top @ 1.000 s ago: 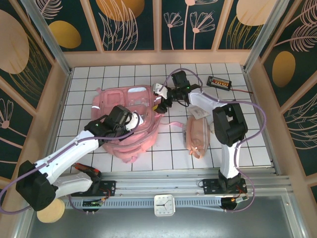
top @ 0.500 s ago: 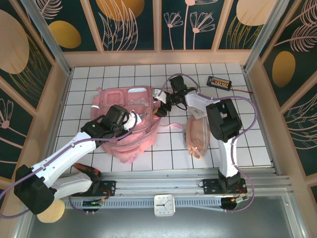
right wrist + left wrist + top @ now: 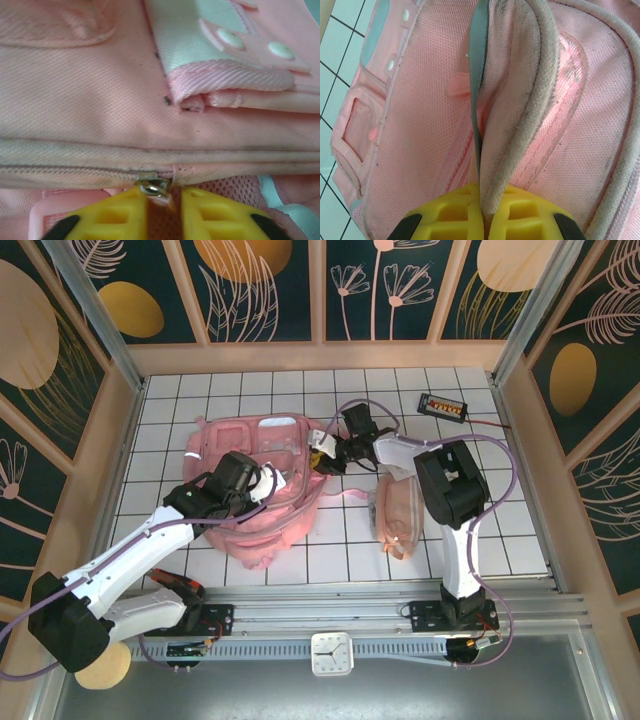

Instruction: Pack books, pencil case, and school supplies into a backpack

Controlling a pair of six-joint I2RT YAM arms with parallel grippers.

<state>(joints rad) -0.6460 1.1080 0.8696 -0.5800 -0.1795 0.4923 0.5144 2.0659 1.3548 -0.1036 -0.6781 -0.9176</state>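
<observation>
Backpack (image 3: 250, 440) lies flat on the white gridded table (image 3: 500, 530), left of centre. Left gripper (image 3: 272, 480) is down on its near-right part; right gripper (image 3: 322, 450) is at its right edge. Pencil case (image 3: 397, 512) lies right of the backpack, apart from it. Small black device (image 3: 443, 406) sits far right, well apart.

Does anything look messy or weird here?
Yes. The backpack looks grubby: dark grey smudges streak its pale piping and the pink fabric beside it. Nothing looks spilled.
</observation>
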